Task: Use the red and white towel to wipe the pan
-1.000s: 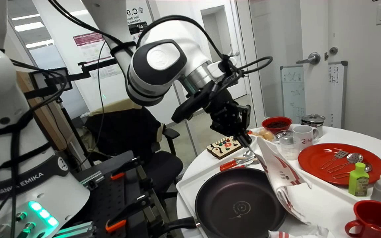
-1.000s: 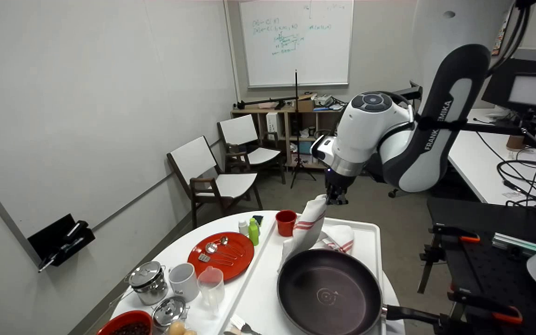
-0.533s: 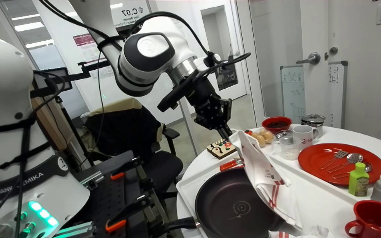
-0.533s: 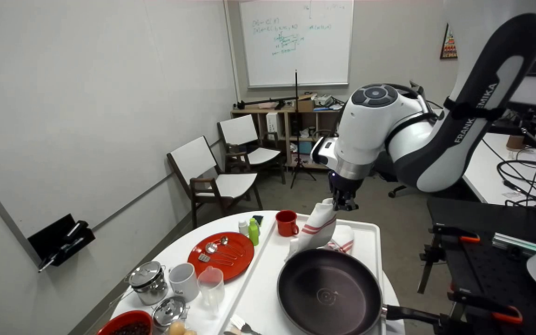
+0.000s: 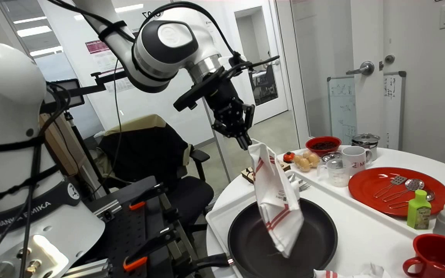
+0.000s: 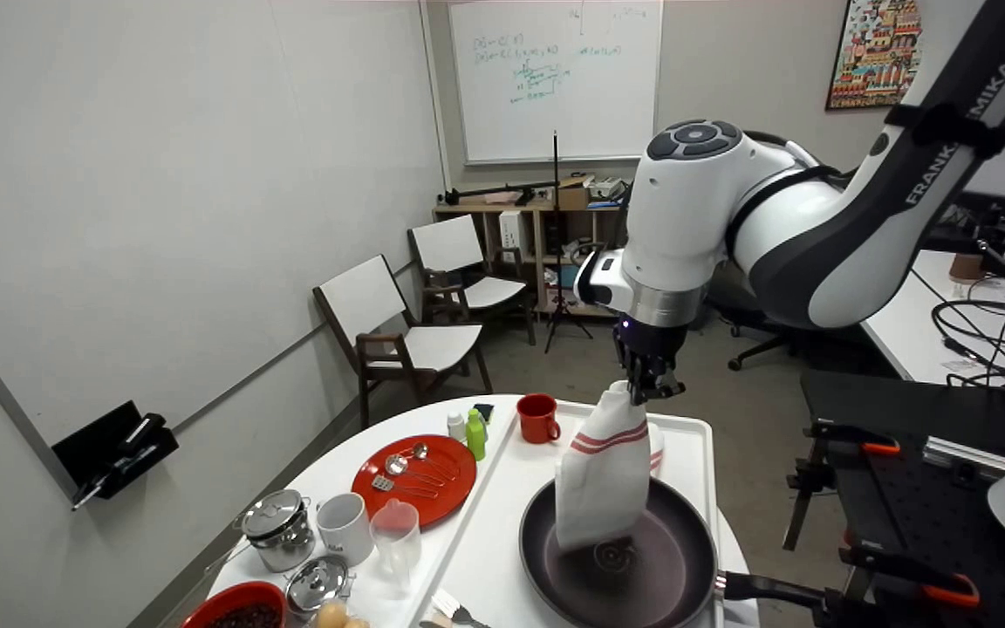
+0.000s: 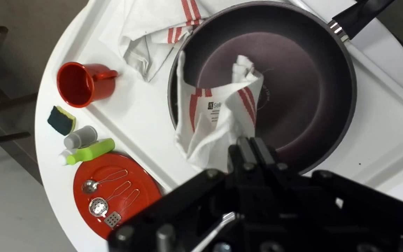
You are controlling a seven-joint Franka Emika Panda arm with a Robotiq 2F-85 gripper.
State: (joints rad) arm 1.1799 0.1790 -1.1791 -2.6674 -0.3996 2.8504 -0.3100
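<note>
One towel (image 5: 278, 204): in an exterior view, over the pan (image 5: 311, 243), contact unclear; held only by its top, it might slip under drag.
Gripper (image 6: 638, 397): in an exterior view, narrow, pinching the towel above the pan; lowering far could bunch it.
Pan: in the wrist view, round, dark, matte; towel limp-looking, creased, red-striped; a crumpled second cloth (image 7: 154, 22) beside the pan.

In an exterior view: tray (image 6: 485, 549) on table (image 6: 328, 477) | pan (image 6: 642, 571) on tray | towel (image 6: 603, 480) over pan | cloth (image 6: 656, 455) behind pan | cup (image 6: 539, 427) left of towel | plate (image 6: 406, 510) left of tray | utensils (image 6: 396, 465) on plate
</note>
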